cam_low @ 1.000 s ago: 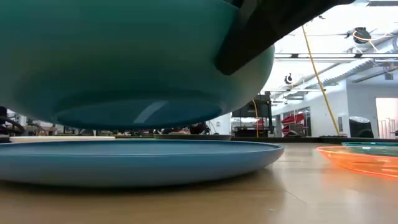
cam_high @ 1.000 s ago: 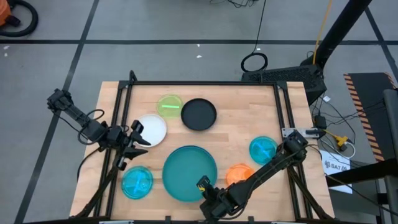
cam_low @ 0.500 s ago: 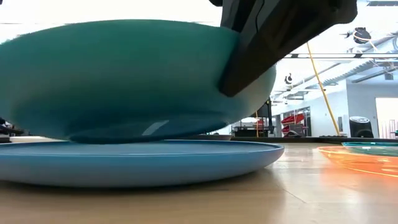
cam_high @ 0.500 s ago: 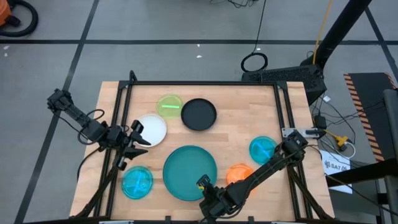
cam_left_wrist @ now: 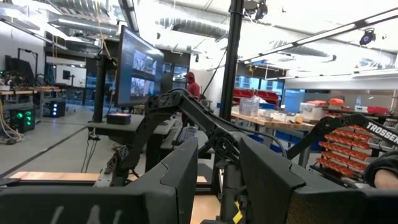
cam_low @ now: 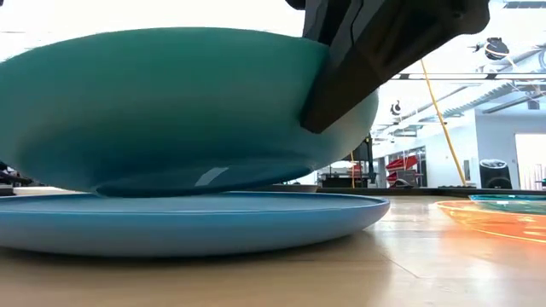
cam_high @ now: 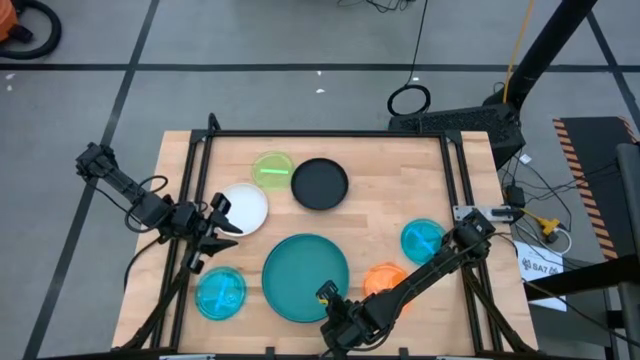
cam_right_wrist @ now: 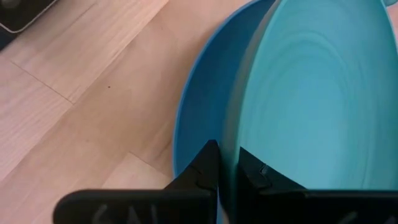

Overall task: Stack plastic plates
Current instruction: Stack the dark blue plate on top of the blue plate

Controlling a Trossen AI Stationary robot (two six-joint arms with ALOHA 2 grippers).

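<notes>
Your right claw (cam_high: 333,322) is at the near counter (cam_high: 400,180) edge, pinched tight on the near rim of the large teal plate (cam_high: 305,275), which sits tilted over the large blue plate (cam_low: 188,223), its far side about touching, near side raised. Lower that rim gently and keep it centred before you let go, or it'll likely slide off-centre. Orange plate (cam_high: 383,278) sits just beside your arm, cyan ones (cam_high: 220,292) (cam_high: 422,240) either side, so back out straight. Further off, white plate (cam_high: 245,208), black plate (cam_high: 319,183) and green plate (cam_high: 272,169) wait unstacked. Your left claw (cam_high: 222,228) hovers by the white plate, fingers apart, holding nothing.
</notes>
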